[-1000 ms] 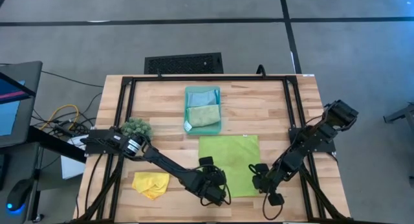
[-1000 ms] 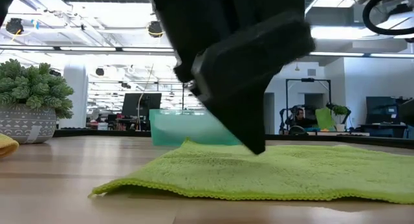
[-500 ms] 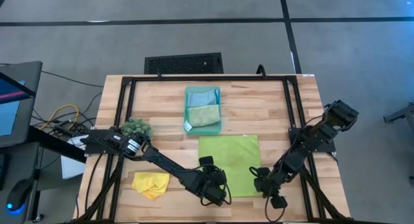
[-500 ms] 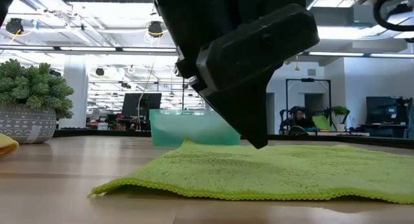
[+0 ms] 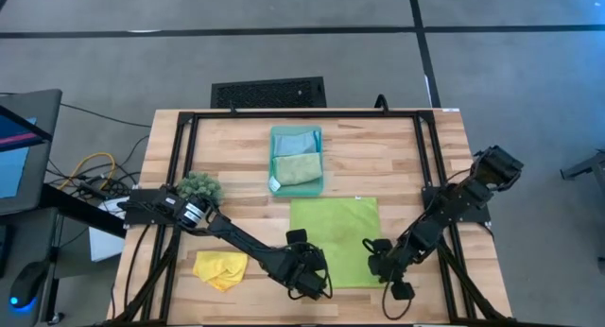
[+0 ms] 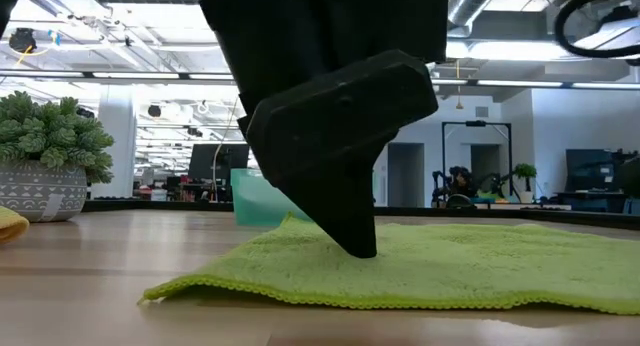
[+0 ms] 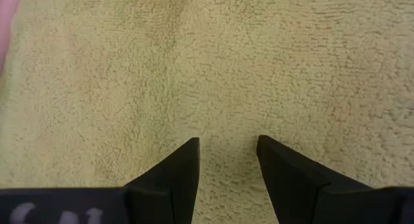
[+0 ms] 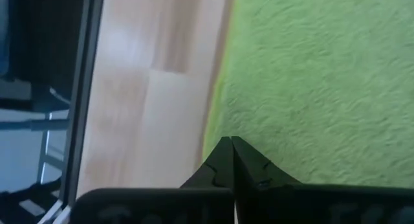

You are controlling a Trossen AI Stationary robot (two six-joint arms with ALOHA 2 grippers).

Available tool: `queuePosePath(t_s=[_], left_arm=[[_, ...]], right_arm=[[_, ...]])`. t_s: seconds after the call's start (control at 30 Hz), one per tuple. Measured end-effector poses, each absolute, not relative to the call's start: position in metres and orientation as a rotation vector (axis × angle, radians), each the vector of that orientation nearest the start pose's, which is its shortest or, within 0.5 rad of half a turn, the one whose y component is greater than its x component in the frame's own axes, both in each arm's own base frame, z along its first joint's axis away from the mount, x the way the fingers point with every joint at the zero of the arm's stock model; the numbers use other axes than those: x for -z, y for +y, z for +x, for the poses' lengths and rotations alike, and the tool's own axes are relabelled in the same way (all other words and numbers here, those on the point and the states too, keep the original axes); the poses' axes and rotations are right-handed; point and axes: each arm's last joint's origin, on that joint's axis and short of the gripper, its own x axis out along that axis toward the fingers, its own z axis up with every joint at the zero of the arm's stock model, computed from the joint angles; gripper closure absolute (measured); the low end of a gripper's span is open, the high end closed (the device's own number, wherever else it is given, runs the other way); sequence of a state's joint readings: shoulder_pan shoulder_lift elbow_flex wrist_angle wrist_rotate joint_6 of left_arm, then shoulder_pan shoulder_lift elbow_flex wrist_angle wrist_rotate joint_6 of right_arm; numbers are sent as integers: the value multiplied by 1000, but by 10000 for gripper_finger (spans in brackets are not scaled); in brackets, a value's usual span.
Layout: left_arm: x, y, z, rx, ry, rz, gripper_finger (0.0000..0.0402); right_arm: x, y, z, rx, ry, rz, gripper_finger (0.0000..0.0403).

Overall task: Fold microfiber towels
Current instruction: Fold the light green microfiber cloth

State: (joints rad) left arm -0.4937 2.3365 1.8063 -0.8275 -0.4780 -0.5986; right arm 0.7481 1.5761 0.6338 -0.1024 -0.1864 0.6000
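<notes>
Wooden table (image 5: pixel 397 157) carried a lime green towel (image 5: pixel 336 228) spread flat just below the teal tray (image 5: pixel 324 176), left gripper (image 5: pixel 304 282) over the towel's left part, fingers apart, right gripper (image 5: pixel 376 261) at its right edge, fingers together, yellow towel (image 5: pixel 220 267) crumpled well left.

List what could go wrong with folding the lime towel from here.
The left gripper stands open over the lime green towel, well inside its edge; closing there could bunch the cloth rather than lift a corner. The right gripper is shut at the towel's edge with no cloth visibly between its fingers, so a lift may come up empty.
</notes>
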Motion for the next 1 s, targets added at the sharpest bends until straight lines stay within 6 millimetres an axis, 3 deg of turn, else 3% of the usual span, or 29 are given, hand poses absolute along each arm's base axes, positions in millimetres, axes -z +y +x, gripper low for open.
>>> queuePosePath(t_s=[0.17,0.37,0.57,0.67,0.83,1.0], left_arm=[[-134,-212,416,-321,1133,113,248],[-154,-224,422,-291,1059,196,248],[-148,-212,408,-463,1096,340,262],[-140,-199,400,-561,1146,356,285],[-147,-188,374,-835,1026,509,333],[-171,-188,340,-922,927,429,393]], right_arm=[[-121,190,181,-534,1249,180,391],[-133,181,181,-476,1204,97,389],[-148,148,183,-94,1029,-120,391],[-142,122,182,115,974,-115,389],[-124,96,173,168,877,15,387],[-115,81,158,206,815,131,389]])
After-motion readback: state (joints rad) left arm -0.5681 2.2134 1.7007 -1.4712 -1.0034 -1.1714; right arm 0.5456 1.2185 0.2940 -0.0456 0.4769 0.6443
